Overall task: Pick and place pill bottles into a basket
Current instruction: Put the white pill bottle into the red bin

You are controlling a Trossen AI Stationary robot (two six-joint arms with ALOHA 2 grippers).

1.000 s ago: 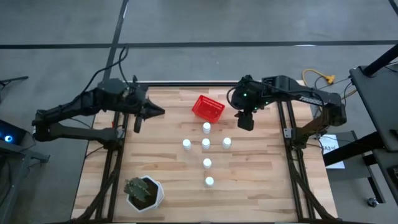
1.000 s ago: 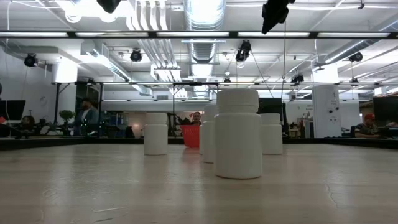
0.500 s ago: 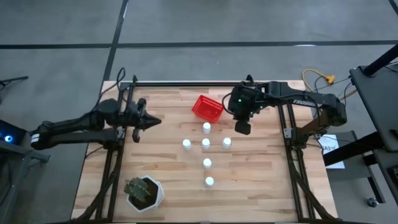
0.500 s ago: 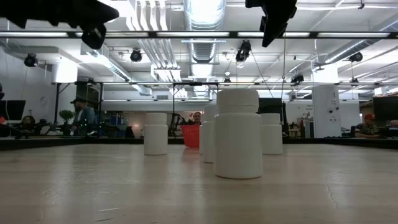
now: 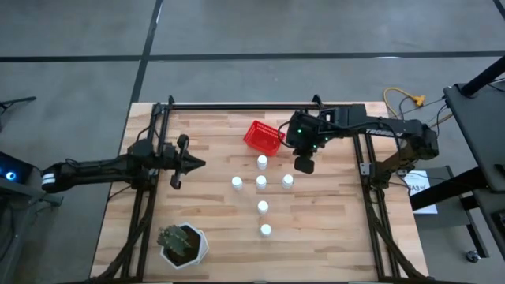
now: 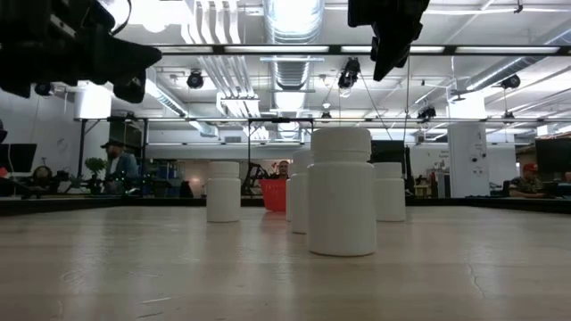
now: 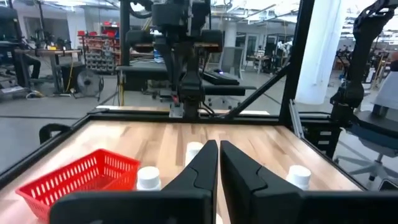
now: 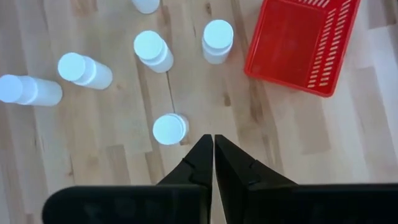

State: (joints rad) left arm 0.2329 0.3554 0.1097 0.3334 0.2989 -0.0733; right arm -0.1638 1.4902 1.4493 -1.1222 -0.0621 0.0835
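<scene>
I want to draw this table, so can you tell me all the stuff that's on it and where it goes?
pill bottles: six, white, standing in the middle of the table, none in the basket.
basket: one, bright red, empty, near the table's far edge, just beyond the bottles.
plant pot: one, white with a green plant, near corner on the left arm's side.
table: one, light wood planks with a black frame.
people: a few, far off in the room behind the table.
left gripper: dark, shut, empty, above the table on the left arm's side of the bottles.
right gripper: dark, shut, empty, above the table on the right arm's side of the basket and bottles.
</scene>
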